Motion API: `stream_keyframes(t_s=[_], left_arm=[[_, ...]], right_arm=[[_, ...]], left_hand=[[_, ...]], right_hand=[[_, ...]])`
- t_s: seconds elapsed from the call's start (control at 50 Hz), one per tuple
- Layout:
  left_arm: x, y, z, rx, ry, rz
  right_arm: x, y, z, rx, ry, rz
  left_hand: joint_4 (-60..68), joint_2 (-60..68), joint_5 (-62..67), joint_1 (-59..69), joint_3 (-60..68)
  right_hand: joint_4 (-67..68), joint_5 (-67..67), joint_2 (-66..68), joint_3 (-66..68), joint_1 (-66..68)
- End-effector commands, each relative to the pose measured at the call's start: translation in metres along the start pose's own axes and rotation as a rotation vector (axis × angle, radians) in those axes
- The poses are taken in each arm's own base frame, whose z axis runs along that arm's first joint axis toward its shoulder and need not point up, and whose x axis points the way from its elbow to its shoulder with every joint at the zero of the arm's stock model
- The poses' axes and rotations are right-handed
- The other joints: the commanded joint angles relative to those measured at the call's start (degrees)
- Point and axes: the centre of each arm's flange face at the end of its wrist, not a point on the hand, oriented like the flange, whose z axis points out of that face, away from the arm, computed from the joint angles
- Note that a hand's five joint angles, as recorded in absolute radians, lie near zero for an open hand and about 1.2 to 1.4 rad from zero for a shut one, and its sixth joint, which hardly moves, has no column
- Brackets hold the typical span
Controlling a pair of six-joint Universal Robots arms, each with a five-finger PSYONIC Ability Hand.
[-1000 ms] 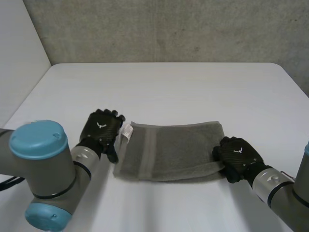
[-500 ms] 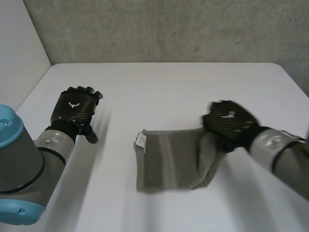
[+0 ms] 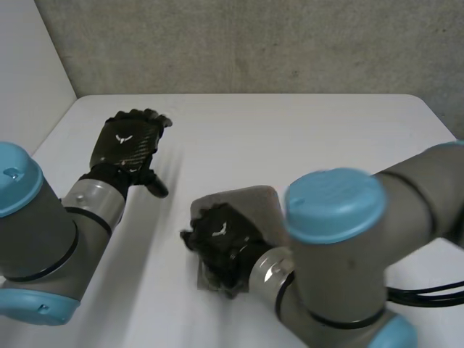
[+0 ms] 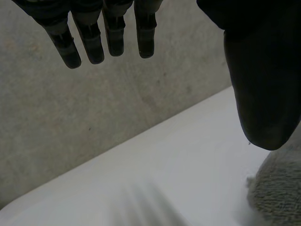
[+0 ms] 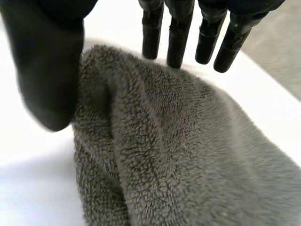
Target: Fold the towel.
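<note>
Fingers (image 5: 178, 37) of the right hand (image 3: 223, 243) lie straight and apart over the folded towel (image 5: 164, 155) on the bench (image 3: 290, 138); the left hand (image 3: 129, 145) hovers open, well apart. A careless withdrawal could snag the top layer and undo the fold.

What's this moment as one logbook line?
towel: folded over, on table | right hand: open, above towel | left hand: open, off towel
</note>
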Motion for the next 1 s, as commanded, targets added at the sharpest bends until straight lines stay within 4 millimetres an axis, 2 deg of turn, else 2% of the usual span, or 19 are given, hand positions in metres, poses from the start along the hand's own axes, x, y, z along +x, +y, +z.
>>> stream_keyframes(t_s=[0.02, 0.12, 0.18, 0.26, 0.32, 0.34, 0.38, 0.46, 0.5, 0.58, 0.66, 0.72, 0.82, 0.88, 0.92, 0.94, 0.96, 0.98, 1.0], left_arm=[[0.017, -0.012, 0.004, 0.042, 0.045, -0.049], [0.03, -0.015, 0.003, 0.046, 0.086, -0.102], [0.043, -0.012, -0.003, 0.025, 0.123, -0.129], [0.057, -0.001, -0.013, -0.033, 0.165, -0.156], [0.065, 0.01, -0.019, -0.085, 0.187, -0.176], [0.065, 0.01, -0.019, -0.086, 0.187, -0.176], [0.071, 0.028, -0.025, -0.151, 0.198, -0.184], [0.074, 0.043, -0.03, -0.199, 0.203, -0.172], [0.075, 0.059, -0.033, -0.245, 0.206, -0.158], [0.076, 0.071, -0.033, -0.281, 0.205, -0.152], [0.078, 0.086, -0.032, -0.32, 0.206, -0.128], [0.077, 0.095, -0.028, -0.335, 0.205, -0.09], [0.074, 0.099, -0.023, -0.338, 0.205, -0.04], [0.07, 0.093, -0.019, -0.32, 0.19, -0.04], [0.067, 0.071, -0.016, -0.261, 0.189, -0.05], [0.067, 0.071, -0.016, -0.261, 0.189, -0.05], [0.066, 0.054, -0.015, -0.209, 0.188, -0.053], [0.066, 0.053, -0.015, -0.209, 0.188, -0.053], [0.064, 0.039, -0.014, -0.163, 0.186, -0.059]], right_arm=[[0.037, -0.009, -0.032, 0.03, 0.113, 0.109], [0.052, -0.003, -0.046, 0.015, 0.165, 0.178], [0.069, 0.006, -0.051, -0.01, 0.216, 0.228], [0.086, 0.021, -0.05, -0.041, 0.251, 0.283], [0.09, 0.024, -0.049, -0.045, 0.25, 0.294], [0.093, 0.029, -0.045, -0.054, 0.244, 0.307], [0.096, 0.037, -0.038, -0.068, 0.234, 0.326], [0.1, 0.051, -0.02, -0.071, 0.225, 0.377], [0.101, 0.056, -0.013, -0.069, 0.226, 0.394], [0.101, 0.068, -0.002, -0.08, 0.22, 0.415], [0.097, 0.092, 0.016, -0.135, 0.206, 0.426], [0.096, 0.097, 0.02, -0.148, 0.205, 0.427], [0.099, 0.094, 0.019, -0.143, 0.216, 0.427], [0.104, 0.082, 0.013, -0.109, 0.231, 0.417], [0.105, 0.072, 0.007, -0.083, 0.239, 0.411], [0.108, 0.06, 0.001, -0.045, 0.251, 0.402], [0.11, 0.048, -0.006, -0.01, 0.259, 0.39], [0.11, 0.048, -0.006, -0.01, 0.26, 0.39], [0.115, 0.036, -0.013, 0.023, 0.275, 0.383]], left_hand=[[-3.76, -3.03, -2.41, -5.84, -3.31], [-3.76, -2.86, -2.25, -5.67, -3.31], [-3.76, -2.53, -1.91, -5.33, -3.31], [-3.76, -2.02, -1.41, -4.83, -3.31], [-3.76, -1.69, -1.07, -4.49, -3.31], [-3.76, -1.68, -1.07, -4.49, -3.31], [-3.76, -1.68, -1.07, -4.49, -3.31], [-3.76, -1.68, -1.07, -4.49, -3.31], [-3.76, -1.68, -1.07, -4.49, -3.31], [-3.76, -1.68, -1.07, -4.49, -3.31], [-3.76, -1.85, -1.24, -4.66, -3.31], [-3.76, -2.02, -1.41, -4.83, -3.31], [-3.76, -2.19, -1.57, -5.0, -3.31], [-3.76, -2.36, -1.74, -5.16, -3.31], [-3.76, -2.69, -2.08, -5.5, -3.31], [-3.76, -2.69, -2.08, -5.5, -3.31], [-3.76, -2.86, -2.24, -5.67, -3.31], [-3.76, -2.86, -2.25, -5.67, -3.31], [-3.76, -2.86, -2.25, -5.67, -3.31]], right_hand=[[-4.35, -8.01, -16.76, -3.02, -11.24], [-4.35, -8.01, -16.76, -3.02, -11.24], [-4.35, -8.01, -16.76, -3.02, -11.24], [-4.35, -8.01, -16.76, -3.02, -11.24], [-4.35, -8.01, -16.76, -3.02, -11.24], [-4.35, -8.01, -16.76, -3.02, -11.24], [-4.35, -8.01, -16.76, -3.02, -11.24], [-4.35, -8.01, -16.76, -3.02, -11.24], [-4.35, -8.01, -16.76, -3.02, -11.24], [-4.35, -8.01, -16.76, -3.02, -11.24], [-4.35, -8.01, -16.76, -3.02, -11.24], [-4.35, -8.01, -16.76, -3.02, -11.24], [-4.35, -8.01, -16.76, -3.02, -11.24], [-4.35, -8.01, -16.76, -3.02, -11.24], [-4.35, -8.01, -16.76, -3.02, -11.24], [-4.35, -8.01, -16.76, -3.02, -11.24], [-4.35, -8.01, -16.76, -3.02, -11.24], [-4.35, -8.01, -16.76, -3.02, -11.24], [-4.35, -8.01, -16.76, -3.02, -11.24]])
